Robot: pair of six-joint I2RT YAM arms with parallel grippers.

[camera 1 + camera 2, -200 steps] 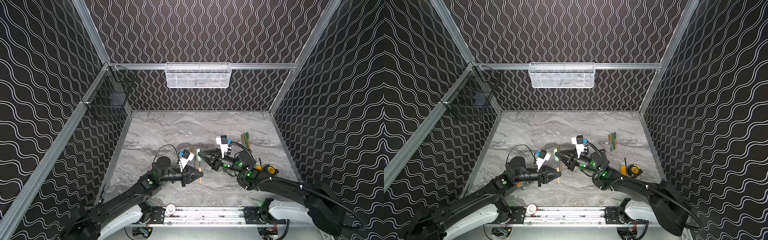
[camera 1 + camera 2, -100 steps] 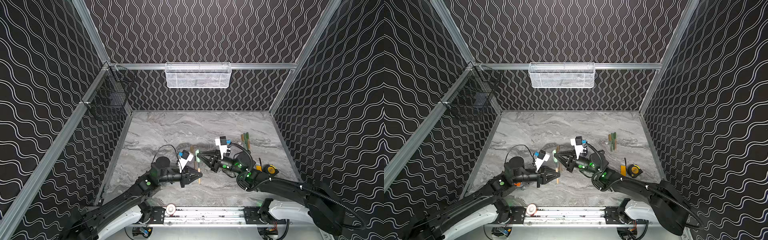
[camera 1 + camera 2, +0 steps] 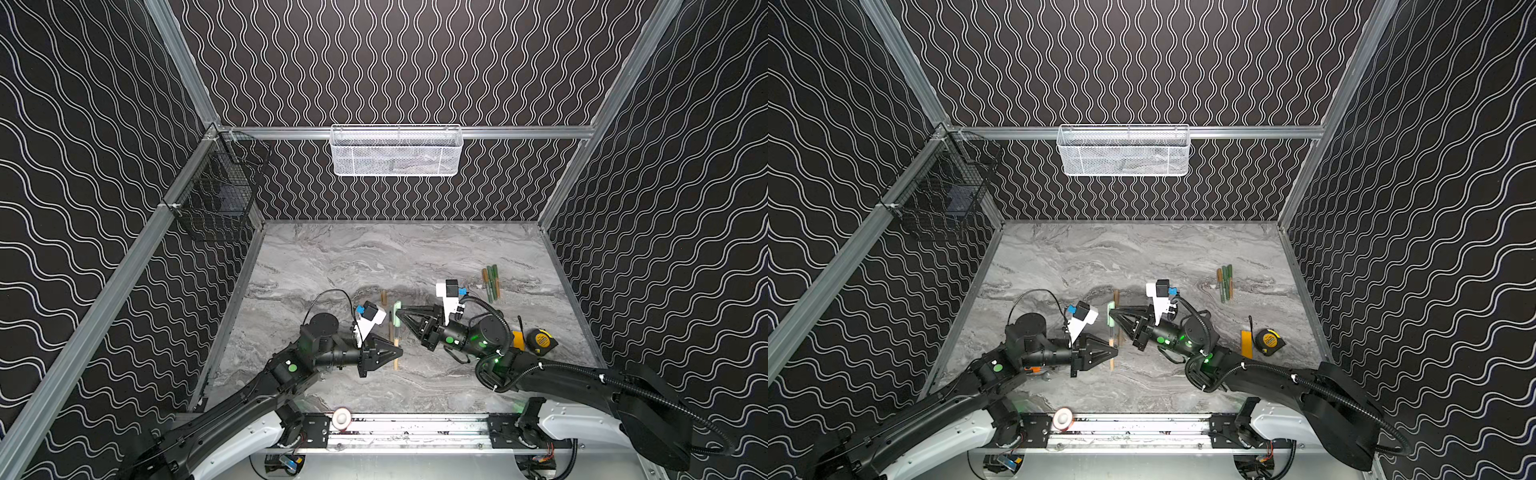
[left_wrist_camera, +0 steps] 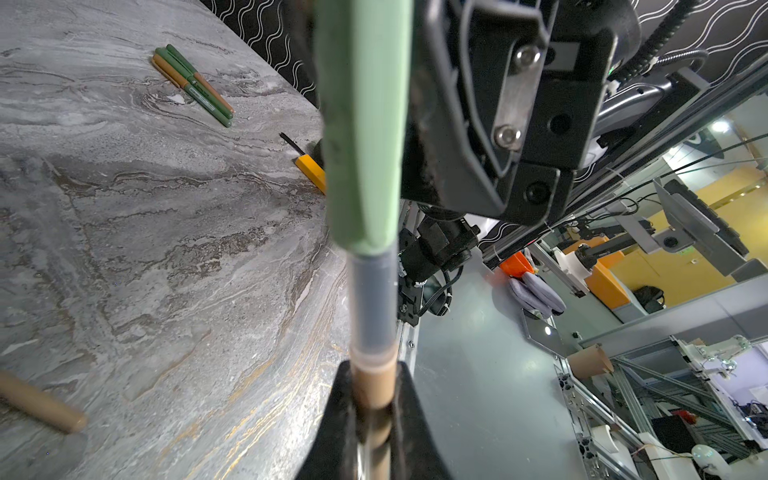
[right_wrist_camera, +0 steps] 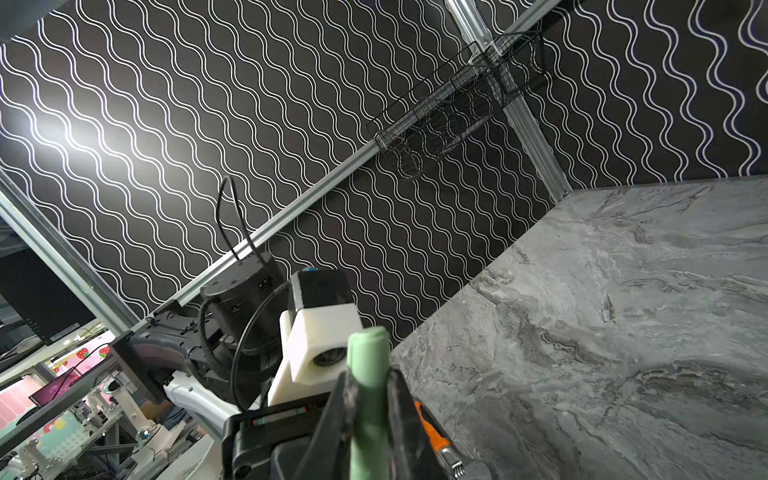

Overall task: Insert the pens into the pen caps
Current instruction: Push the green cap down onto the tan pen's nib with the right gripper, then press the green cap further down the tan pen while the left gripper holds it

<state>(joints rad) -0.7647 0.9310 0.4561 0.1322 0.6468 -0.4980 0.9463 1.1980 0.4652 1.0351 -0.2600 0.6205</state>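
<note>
The left gripper (image 4: 372, 374) was clamped on a tan pen (image 4: 376, 390), whose lower barrel was hidden between the jaws. The right gripper (image 5: 368, 388) was closed on a pale green cap (image 5: 368, 353) near the front middle of the table (image 3: 374, 257). The pen's tip was out of sight, probably inside the cap. A loose tan cap (image 3: 384, 297) lay just beyond. The capped pens (image 3: 490, 282) lay close together, too small to count.

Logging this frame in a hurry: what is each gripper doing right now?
Left gripper: closed on the tan pen.
Right gripper: closed on the green cap.
</note>
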